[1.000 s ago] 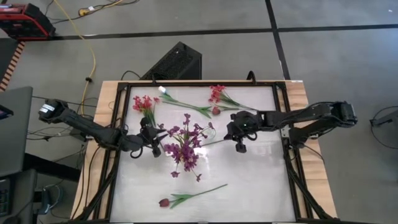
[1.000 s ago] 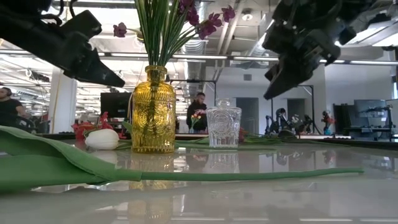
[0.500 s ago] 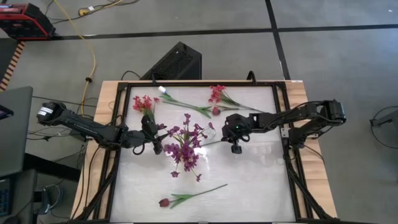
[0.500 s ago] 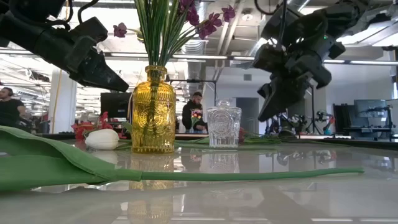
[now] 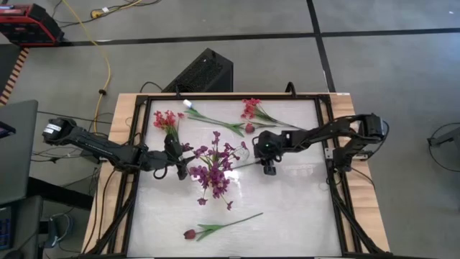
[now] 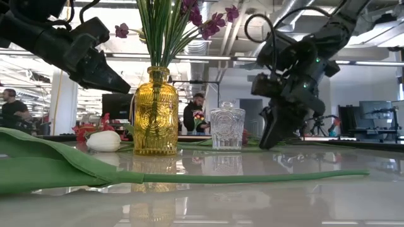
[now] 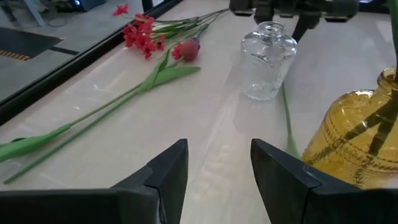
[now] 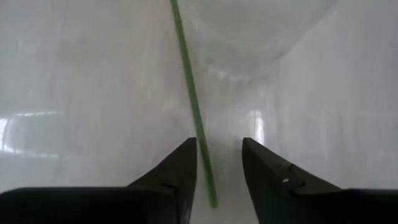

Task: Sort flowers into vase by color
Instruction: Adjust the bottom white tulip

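High view shows the right gripper point(image 5: 268, 167) lowered near the tabletop's centre, over the end of a thin green stem point(image 5: 248, 165) that runs toward the purple flowers point(image 5: 214, 169) standing in the amber vase; the left gripper point(image 5: 180, 170) waits just beside that vase, toward the left edge. Red sprigs lie near the far edge, one point(image 5: 166, 119) at the left and one point(image 5: 251, 108) at the middle, a white bud point(image 5: 187, 103) near them, and a dark-red bud point(image 5: 190, 234) near the near edge. Low view has the amber vase point(image 6: 154, 113) and a clear vase point(image 6: 226, 128) upright, with the right gripper hanging close to the tabletop beside the clear one. Left wrist view shows its fingers point(image 7: 166, 173) parted and empty, facing the clear vase. Right wrist view shows the stem point(image 8: 191, 99) lying on the tabletop, its end between the fingers point(image 8: 179, 168), which stand apart and do not grip it. The step in hand looks like picking up this stem; next the fingers must sink around it and close, then lift it to a vase.
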Available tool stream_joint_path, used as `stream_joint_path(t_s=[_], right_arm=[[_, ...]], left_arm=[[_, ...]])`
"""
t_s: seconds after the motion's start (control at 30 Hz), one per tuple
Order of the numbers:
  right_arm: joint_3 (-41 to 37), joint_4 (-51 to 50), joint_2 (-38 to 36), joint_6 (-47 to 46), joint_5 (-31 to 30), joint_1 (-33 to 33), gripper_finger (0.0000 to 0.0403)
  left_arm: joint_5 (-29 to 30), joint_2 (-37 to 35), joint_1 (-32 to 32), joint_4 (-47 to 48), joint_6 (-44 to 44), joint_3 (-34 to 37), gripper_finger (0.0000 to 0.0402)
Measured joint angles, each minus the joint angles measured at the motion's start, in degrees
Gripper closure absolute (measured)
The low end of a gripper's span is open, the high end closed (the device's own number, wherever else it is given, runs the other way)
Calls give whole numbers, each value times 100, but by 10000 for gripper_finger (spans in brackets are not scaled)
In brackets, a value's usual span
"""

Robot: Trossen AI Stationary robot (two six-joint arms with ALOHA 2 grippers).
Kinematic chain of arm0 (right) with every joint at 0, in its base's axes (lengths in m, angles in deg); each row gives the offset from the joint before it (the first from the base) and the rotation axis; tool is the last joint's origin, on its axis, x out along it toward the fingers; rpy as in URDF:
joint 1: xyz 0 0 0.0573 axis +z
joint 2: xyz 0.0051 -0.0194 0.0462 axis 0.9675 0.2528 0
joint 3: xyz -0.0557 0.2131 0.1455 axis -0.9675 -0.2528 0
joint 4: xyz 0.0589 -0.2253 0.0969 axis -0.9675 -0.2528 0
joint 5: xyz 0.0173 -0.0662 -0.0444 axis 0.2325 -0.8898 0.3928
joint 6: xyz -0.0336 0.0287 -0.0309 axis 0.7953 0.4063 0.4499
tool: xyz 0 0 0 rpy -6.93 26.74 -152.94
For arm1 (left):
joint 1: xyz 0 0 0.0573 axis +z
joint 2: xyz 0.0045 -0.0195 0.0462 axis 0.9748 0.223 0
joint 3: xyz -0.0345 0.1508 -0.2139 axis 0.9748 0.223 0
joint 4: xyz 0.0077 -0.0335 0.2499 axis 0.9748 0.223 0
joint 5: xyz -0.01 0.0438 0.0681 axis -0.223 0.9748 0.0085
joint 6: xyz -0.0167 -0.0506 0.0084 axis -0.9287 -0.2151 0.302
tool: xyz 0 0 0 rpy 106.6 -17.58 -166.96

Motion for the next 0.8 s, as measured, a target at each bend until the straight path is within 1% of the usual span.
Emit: stream_joint_path(t_s=[0.1, 0.23, 0.43, 0.6, 0.8], right_arm=[[12, -6, 116, 10, 1, 19, 228], [23, -10, 224, 12, 23, 44, 215], [27, -260, 248, 10, -62, 182, 219], [34, -489, 252, -231, -255, 376, 250], [27, -542, 254, -495, -269, 556, 317]], left_arm=[[13, 0, 0, 10, 2, 0, 237], [24, 0, 0, 11, 2, 0, 237], [24, 1, 0, 23, 0, 0, 237], [27, 1, 0, 57, -1, 0, 237], [22, 0, 0, 60, -9, 0, 237]])
